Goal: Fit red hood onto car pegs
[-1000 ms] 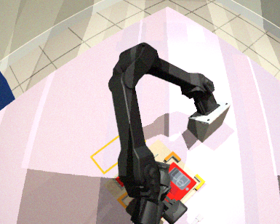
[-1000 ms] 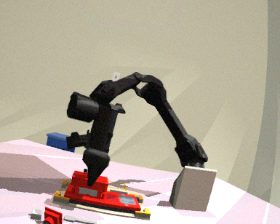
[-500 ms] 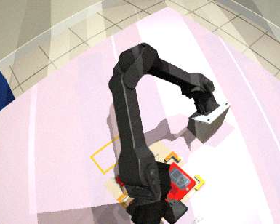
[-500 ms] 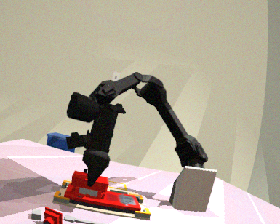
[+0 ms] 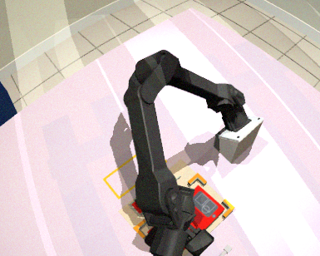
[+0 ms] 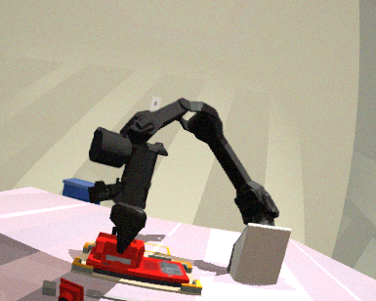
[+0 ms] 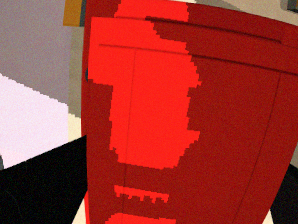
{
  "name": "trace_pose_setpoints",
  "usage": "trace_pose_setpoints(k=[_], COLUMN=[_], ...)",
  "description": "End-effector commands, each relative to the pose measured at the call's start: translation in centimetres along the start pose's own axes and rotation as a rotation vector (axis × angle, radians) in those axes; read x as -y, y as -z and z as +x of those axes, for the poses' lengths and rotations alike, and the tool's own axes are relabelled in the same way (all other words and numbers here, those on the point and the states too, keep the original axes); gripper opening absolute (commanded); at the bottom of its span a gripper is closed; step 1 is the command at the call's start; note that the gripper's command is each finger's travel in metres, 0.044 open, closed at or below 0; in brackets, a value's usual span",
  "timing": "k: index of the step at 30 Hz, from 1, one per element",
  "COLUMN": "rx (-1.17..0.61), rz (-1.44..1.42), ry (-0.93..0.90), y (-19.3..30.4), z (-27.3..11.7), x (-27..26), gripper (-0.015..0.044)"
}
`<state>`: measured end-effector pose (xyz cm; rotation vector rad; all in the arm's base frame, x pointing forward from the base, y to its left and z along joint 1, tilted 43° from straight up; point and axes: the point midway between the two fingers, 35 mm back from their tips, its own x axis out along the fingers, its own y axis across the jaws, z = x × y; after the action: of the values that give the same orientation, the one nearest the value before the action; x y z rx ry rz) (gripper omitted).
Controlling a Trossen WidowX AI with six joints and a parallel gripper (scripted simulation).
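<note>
Down at the car, the black parallel-jaw gripper (image 6: pixel 125 242) is closed around the red flat-roofed hood shell (image 6: pixel 115 253) (image 7: pixel 150 100), its 2 dark fingers at opposite sides of the shell in the wrist view. The hood is over the red toy car chassis (image 5: pixel 209 208) (image 6: pixel 165 270) in its tan jig with orange corner brackets (image 5: pixel 197 179) (image 6: pixel 82 265), seemingly down at deck level, though the pegs and corner holes are hidden, so I can't tell whether all 4 line up.
</note>
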<state>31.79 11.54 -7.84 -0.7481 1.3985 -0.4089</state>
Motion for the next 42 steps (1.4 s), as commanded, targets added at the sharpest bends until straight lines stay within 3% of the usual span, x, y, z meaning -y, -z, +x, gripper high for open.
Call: trace_pose_setpoints(k=[1,42], rx=[0.002,0.003], rz=[-0.005,-0.006], ry=[0.005,0.001], y=[0.03,0.04], z=[0.23,0.0], x=[0.06,0.08], gripper=[0.0,0.0])
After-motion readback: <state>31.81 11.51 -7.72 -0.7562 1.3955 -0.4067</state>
